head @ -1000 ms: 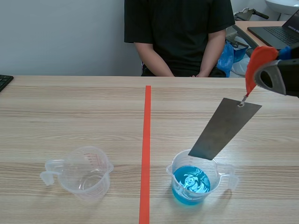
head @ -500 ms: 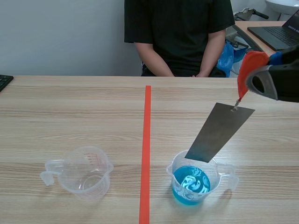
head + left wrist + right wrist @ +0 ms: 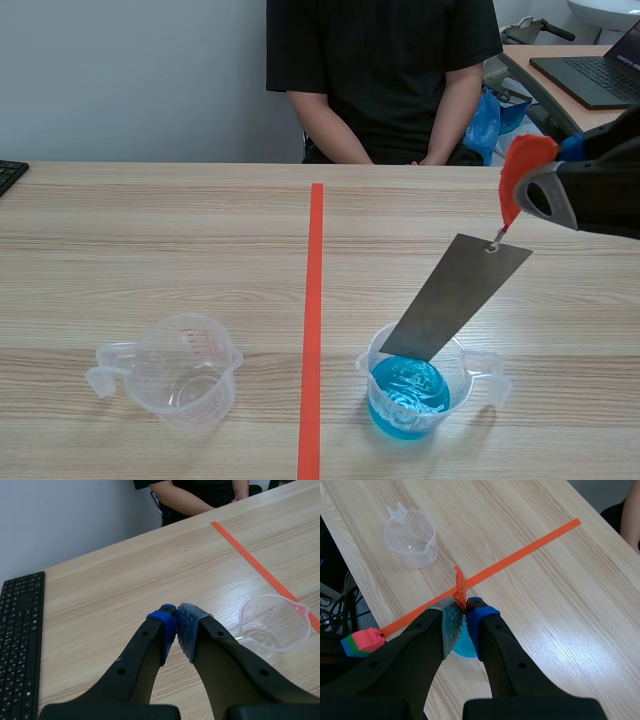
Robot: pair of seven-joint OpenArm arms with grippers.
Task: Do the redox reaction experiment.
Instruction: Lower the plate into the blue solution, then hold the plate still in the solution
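Scene across the tabletop, read from left to right. At the far left edge a black keyboard is cut off, with only a corner in the scene view. The left hand hangs above bare wood beside the keyboard, its two pads pressed together on nothing. It does not appear in the scene view. Ahead of it and off to one side stands the empty clear cup, upright, handle toward the left edge, with open wood on every side. The orange-red tape line runs down the middle, well apart from both cups. Just right of the line stands the cup of blue liquid, near the front edge. The metal sheet slants down into its mouth. Whether the sheet's lower edge touches the liquid cannot be told. The sheet hangs by a small ring from a red tab, and the right hand is clamped on that tab. In the right wrist view the fingers hide the sheet, and only a sliver of the blue cup shows beneath them. A seated person, cut off at the shoulders, sits beyond the far edge. A laptop lies on another desk at the upper right.
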